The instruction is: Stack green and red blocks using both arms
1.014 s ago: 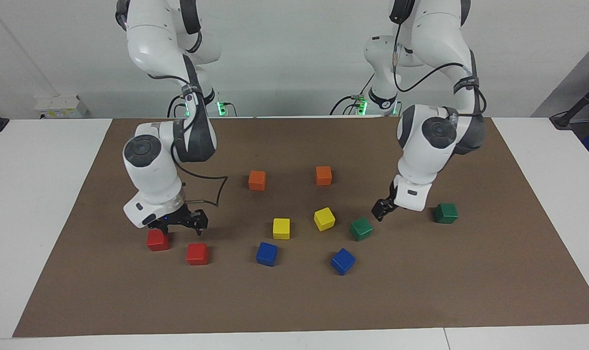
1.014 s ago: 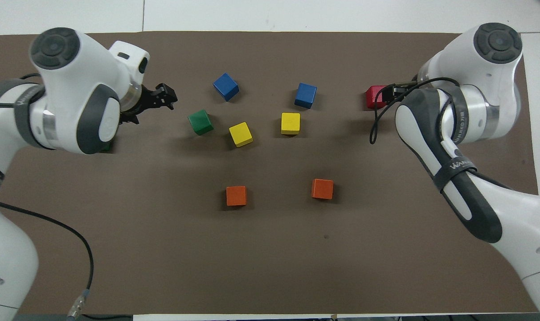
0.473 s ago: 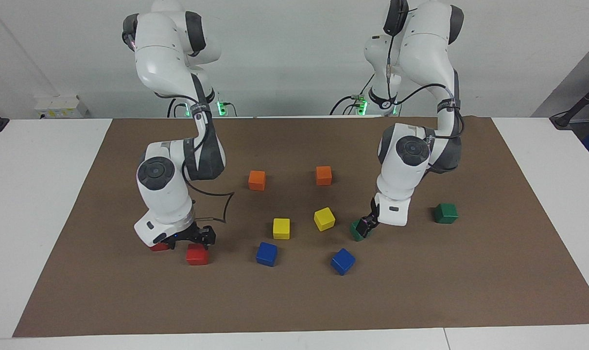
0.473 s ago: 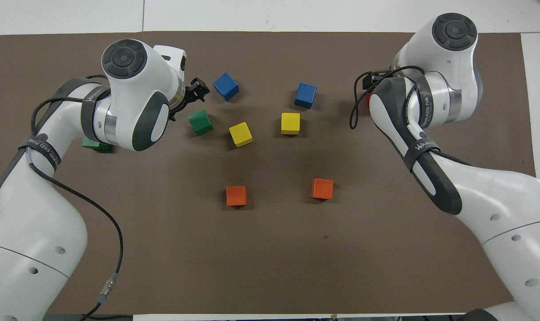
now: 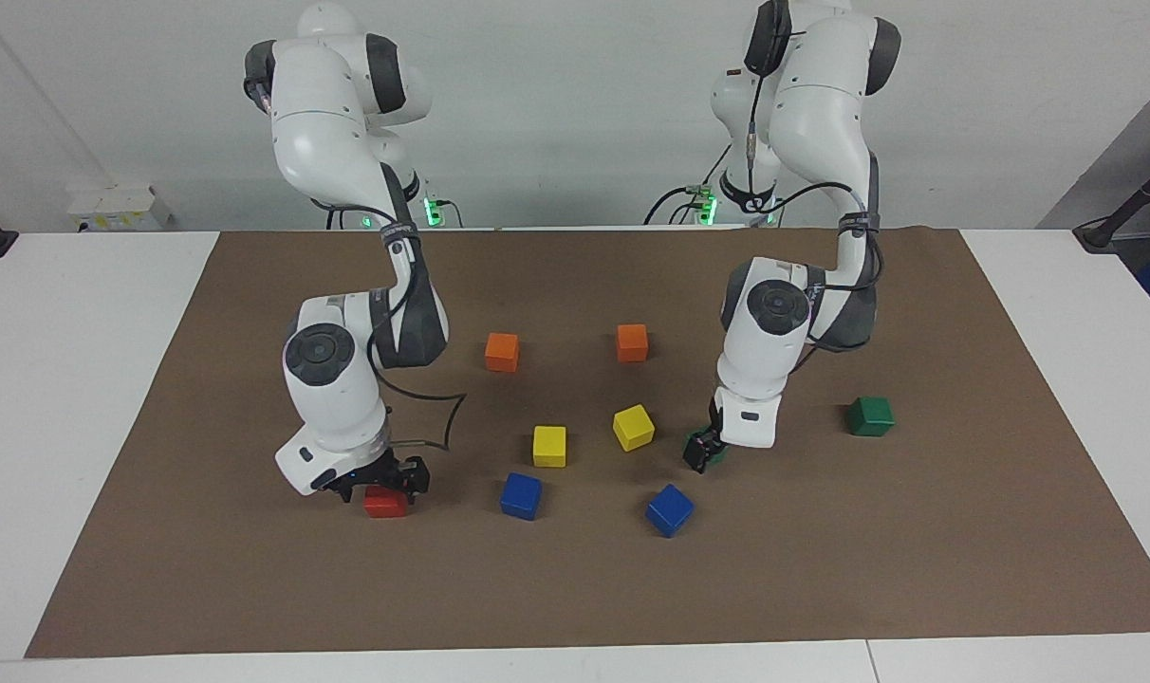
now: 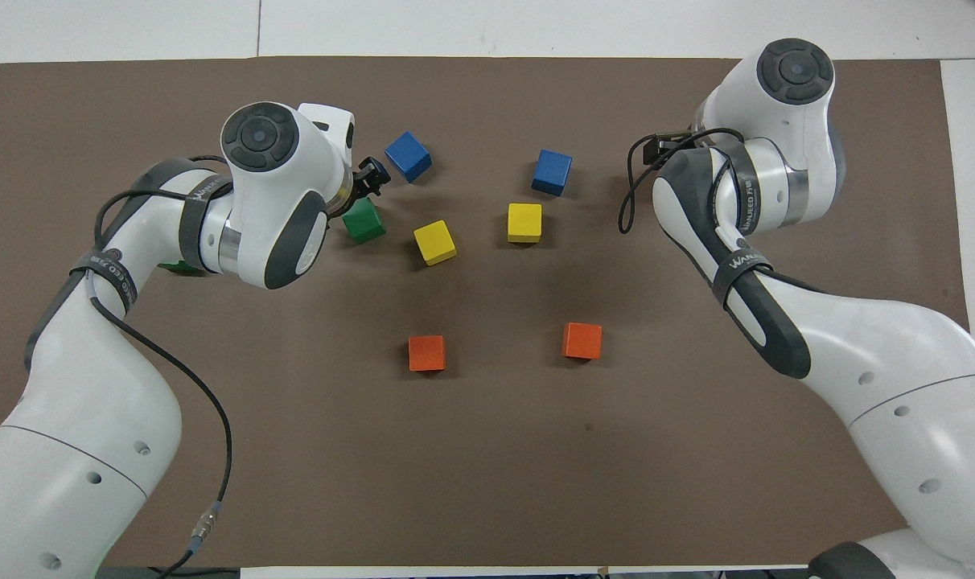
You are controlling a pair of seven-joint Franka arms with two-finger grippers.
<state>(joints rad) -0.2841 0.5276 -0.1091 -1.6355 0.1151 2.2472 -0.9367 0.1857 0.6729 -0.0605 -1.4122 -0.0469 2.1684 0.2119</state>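
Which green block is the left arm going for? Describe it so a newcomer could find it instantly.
On the brown mat, look toward the left arm's end, where the left hand is down at the table. The green block sits right at that hand, beside a yellow block and nearer the robots than a blue block. The other green block stands alone, clear of any hand.
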